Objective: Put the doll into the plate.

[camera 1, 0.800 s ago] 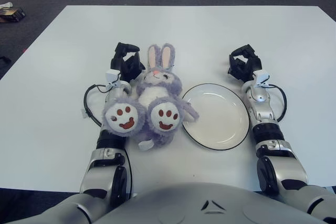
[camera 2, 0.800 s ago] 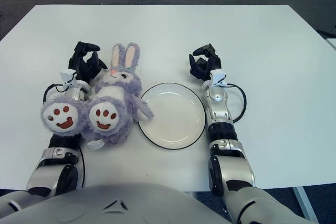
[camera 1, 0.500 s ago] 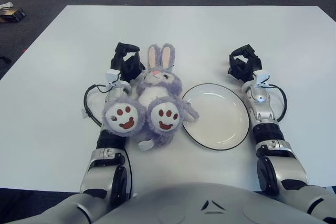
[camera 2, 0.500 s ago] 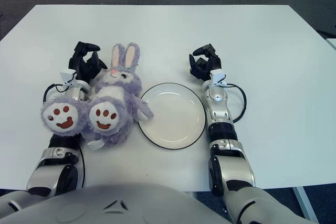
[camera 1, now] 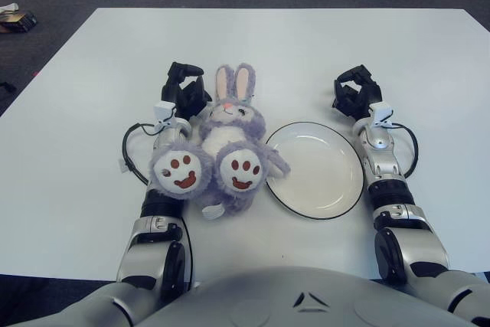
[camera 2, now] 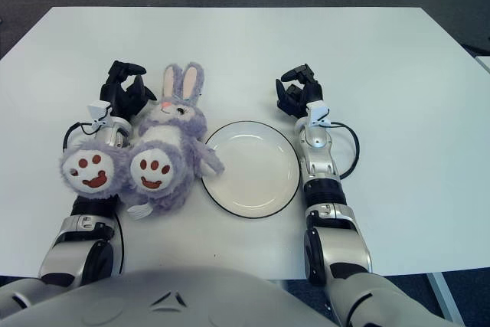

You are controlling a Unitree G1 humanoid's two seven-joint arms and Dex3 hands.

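**Two hands flank a plush rabbit and a bare plate**

One wide white table [camera 1: 306, 44] fills most of the view, with dark floor around its edges.

Next in size is the doll [camera 1: 222, 147], a lilac plush rabbit with pink-lined ears. It lies on its back on the table with its ears pointing away from the robot and its two white foot soles, marked with brown paw prints, turned toward the camera. Its right foot lies over the robot's left forearm, so that part of the arm is hidden. One paw reaches out to the plate's near-left rim; the body itself lies on the table, just beside the plate and outside it.

The plate [camera 1: 337, 189] is white with a thin dark rim and sits flat on the table between the doll and the right arm, with nothing in it.

The left hand [camera 1: 186, 88] shows just left of the rabbit's head, close against the fur. Its dark fingers are curled inward, and they do not close around the doll.

The right hand [camera 1: 354, 93] shows beyond the plate's far-right edge, apart from it, fingers likewise curled and holding nothing.

A small dark object [camera 1: 17, 21] lies on the floor off the table's far-left corner.
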